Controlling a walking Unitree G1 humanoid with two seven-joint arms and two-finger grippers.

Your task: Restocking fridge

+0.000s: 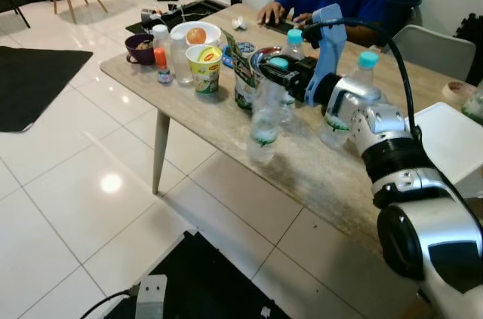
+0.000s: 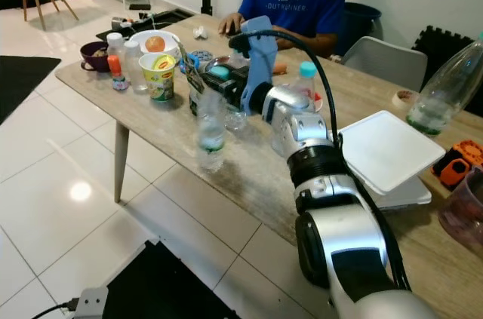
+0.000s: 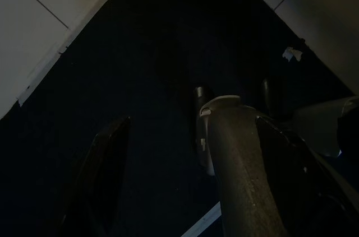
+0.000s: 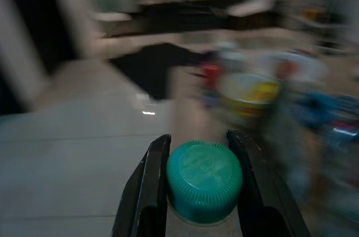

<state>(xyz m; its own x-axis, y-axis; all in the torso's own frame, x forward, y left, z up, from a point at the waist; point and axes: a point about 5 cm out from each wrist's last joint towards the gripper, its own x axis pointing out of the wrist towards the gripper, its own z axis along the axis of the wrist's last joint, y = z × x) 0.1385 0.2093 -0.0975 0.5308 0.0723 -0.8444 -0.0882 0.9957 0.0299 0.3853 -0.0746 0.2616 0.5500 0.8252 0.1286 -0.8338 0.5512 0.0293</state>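
Right claw (image 4: pixel 196 192) clamps the teal cap (image 4: pixel 204 180) of a clear water bottle (image 1: pixel 264 123), upright above the bench (image 1: pixel 302 161) edge; left claw's opening can't be told.

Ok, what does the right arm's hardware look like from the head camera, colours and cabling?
The right arm is glossy silver with black ribbed joint bands. A light blue bracket rises from the wrist, and a black cable arcs from it back toward the forearm. The right gripper has two long, matte black jaws.
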